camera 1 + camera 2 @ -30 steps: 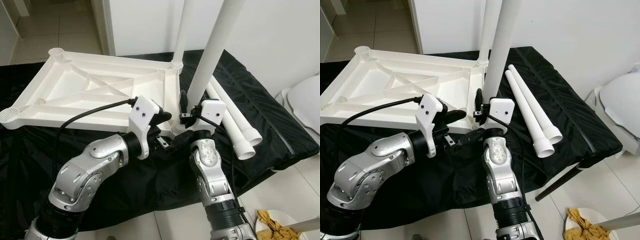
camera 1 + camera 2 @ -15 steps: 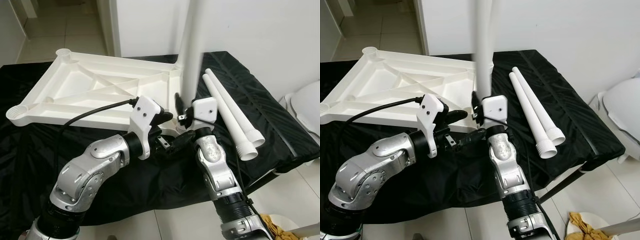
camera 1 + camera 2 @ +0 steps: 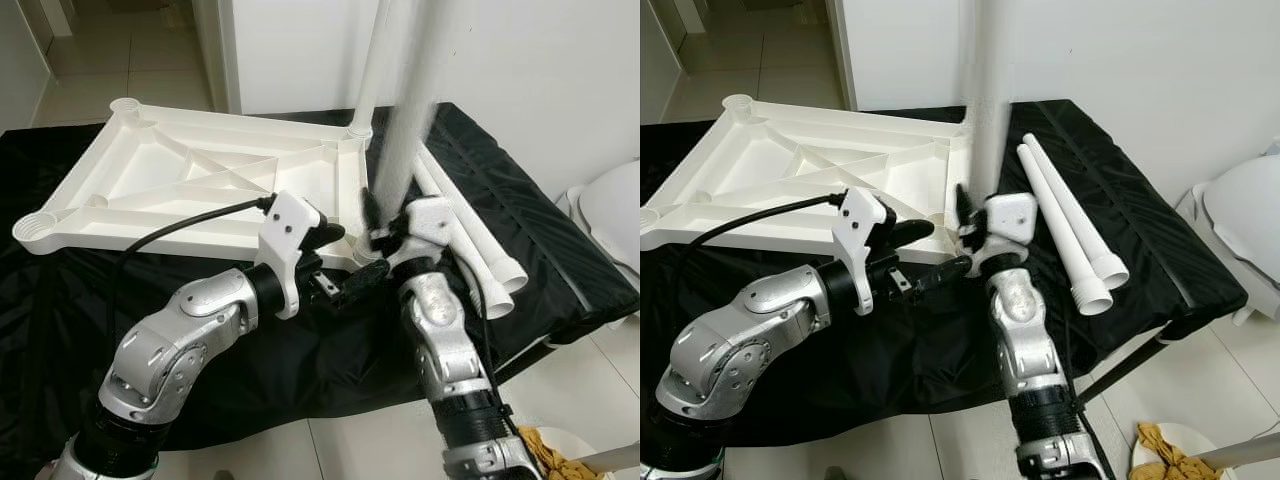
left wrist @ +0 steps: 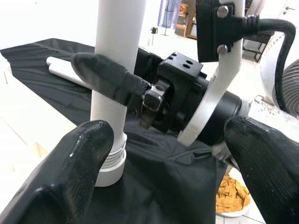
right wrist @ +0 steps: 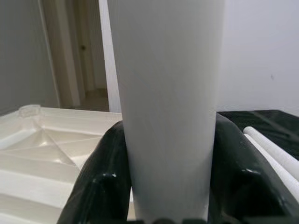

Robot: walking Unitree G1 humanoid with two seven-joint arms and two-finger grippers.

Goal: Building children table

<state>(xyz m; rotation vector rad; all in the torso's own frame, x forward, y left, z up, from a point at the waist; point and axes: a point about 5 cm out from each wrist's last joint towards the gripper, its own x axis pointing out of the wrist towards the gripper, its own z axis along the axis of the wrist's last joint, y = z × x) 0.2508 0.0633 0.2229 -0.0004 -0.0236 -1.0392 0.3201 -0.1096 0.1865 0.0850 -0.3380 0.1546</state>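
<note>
A white plastic tabletop [image 3: 190,170] is lying upside down on a counter [image 3: 560,250] draped in black cloth, its ribbed underside facing up. One white leg [image 3: 372,70] is already standing upright in the far corner socket on the robot's right. The right claw [image 3: 378,232] is gripping a second leg [image 3: 408,130] low on its shaft, fingers clamped on either side, holding it nearly upright with a slight tilt over the near right corner socket; it looks blurred. The left claw [image 3: 345,262] is reaching in beside that corner, its fingers spread wide short of the leg with nothing between them. Two more legs [image 3: 1065,225] are lying side by side on the cloth to the right. The two left-hand sockets are standing empty. By the look of it, one leg is fitted, one is being seated, and two remain.
</note>
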